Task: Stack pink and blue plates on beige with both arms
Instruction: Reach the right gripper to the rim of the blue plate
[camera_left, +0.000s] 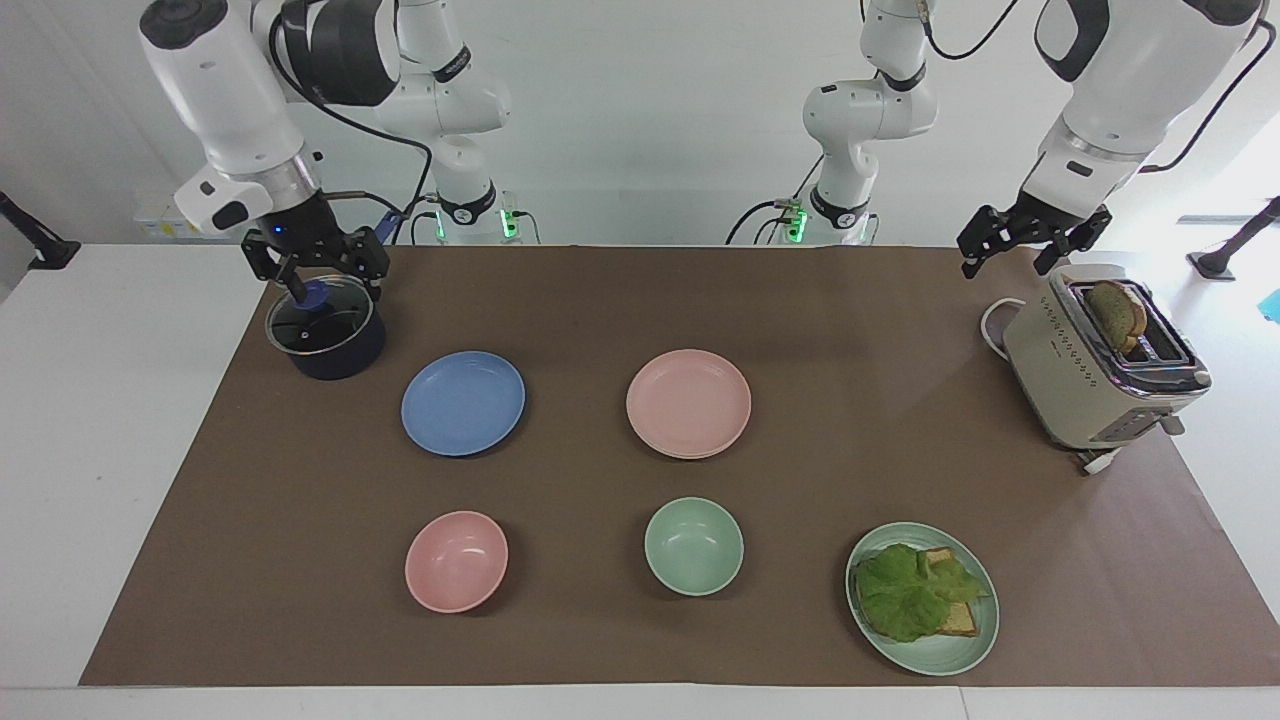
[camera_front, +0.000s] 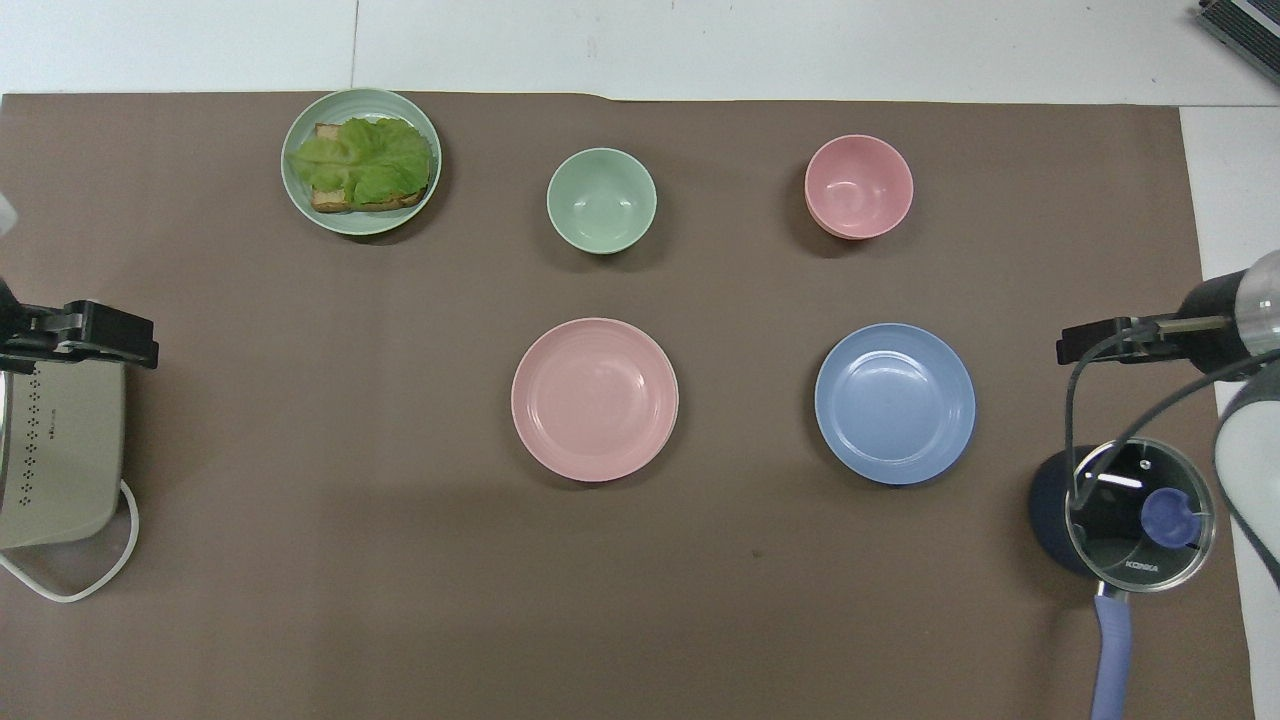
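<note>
The pink plate (camera_left: 688, 403) (camera_front: 594, 399) lies flat in the middle of the brown mat. Beside it, toward the right arm's end, lies the blue plate (camera_left: 463, 402) (camera_front: 895, 402). Nothing touches either plate. No beige plate shows in either view. My left gripper (camera_left: 1008, 262) (camera_front: 100, 335) hangs open and empty in the air over the mat's edge by the toaster. My right gripper (camera_left: 325, 282) (camera_front: 1100, 348) hangs open and empty high above the table, near the pot.
A dark pot (camera_left: 325, 335) (camera_front: 1130, 510) with a glass lid stands at the right arm's end, a beige toaster (camera_left: 1095, 360) (camera_front: 60, 450) at the left arm's. Farther from the robots sit a pink bowl (camera_left: 456, 560), a green bowl (camera_left: 693, 546) and a green plate (camera_left: 940, 655) with lettuce and toast.
</note>
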